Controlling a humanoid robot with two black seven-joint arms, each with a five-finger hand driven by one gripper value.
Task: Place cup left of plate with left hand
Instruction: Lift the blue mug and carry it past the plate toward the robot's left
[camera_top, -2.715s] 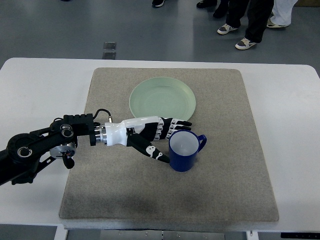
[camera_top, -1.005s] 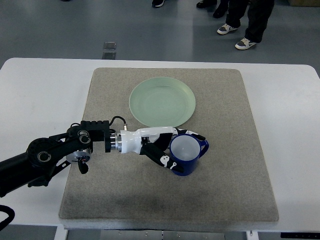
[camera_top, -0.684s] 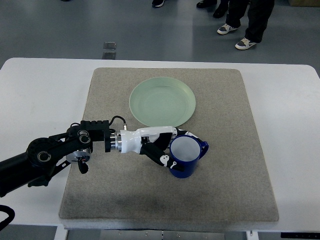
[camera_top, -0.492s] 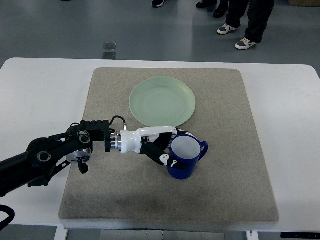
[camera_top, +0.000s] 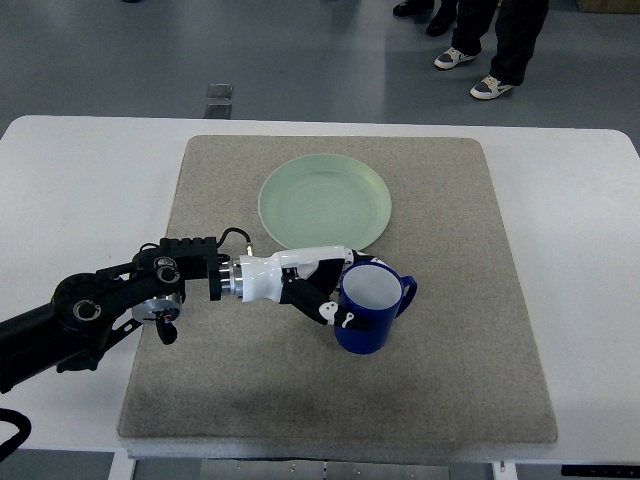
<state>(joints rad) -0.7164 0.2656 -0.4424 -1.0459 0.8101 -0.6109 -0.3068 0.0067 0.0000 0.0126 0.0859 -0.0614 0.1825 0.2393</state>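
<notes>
Grey mat (camera_top: 450, 300) on white table, left robot hand (camera_top: 325, 290) gripping blue cup (camera_top: 367, 308) — below green plate (camera_top: 324, 203)

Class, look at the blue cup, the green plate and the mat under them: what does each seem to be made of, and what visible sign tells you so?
Blue cup: probably glazed ceramic or hard plastic; smooth, evenly coloured, with a pale inside.
Green plate: likely plastic or ceramic; smooth pale surface with a soft sheen.
Mat: looks like felt or woven fabric; matte, speckled grey-brown, no shine.
</notes>
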